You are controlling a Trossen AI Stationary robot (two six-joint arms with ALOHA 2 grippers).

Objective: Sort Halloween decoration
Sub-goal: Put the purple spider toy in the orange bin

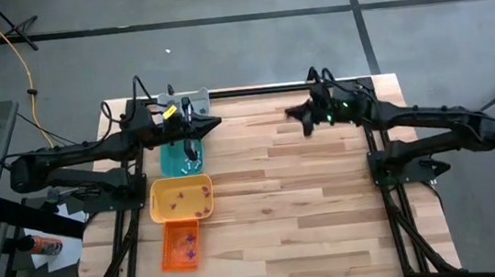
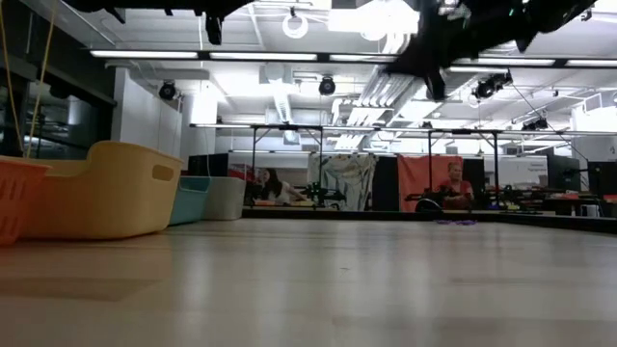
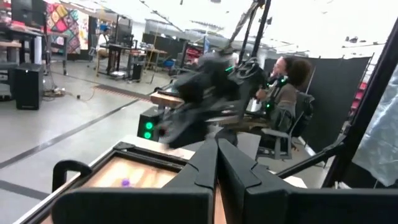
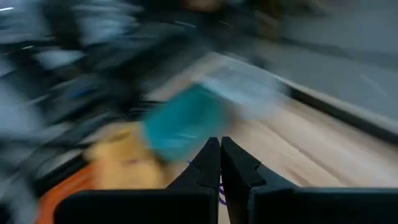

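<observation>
Trinkets [image 1: 183, 201] in the yellow tray [image 1: 157, 210] look tiny and light (pinch each gently), both grippers' jaws are together.

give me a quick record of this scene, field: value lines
left gripper: shut, raised above the far left of the table beside the teal tray
right gripper: shut, raised above the far middle of the table
trays: grey, teal, yellow, orange, in a column on the left
trinkets: small pieces in the yellow and orange trays
held item: cannot tell
</observation>
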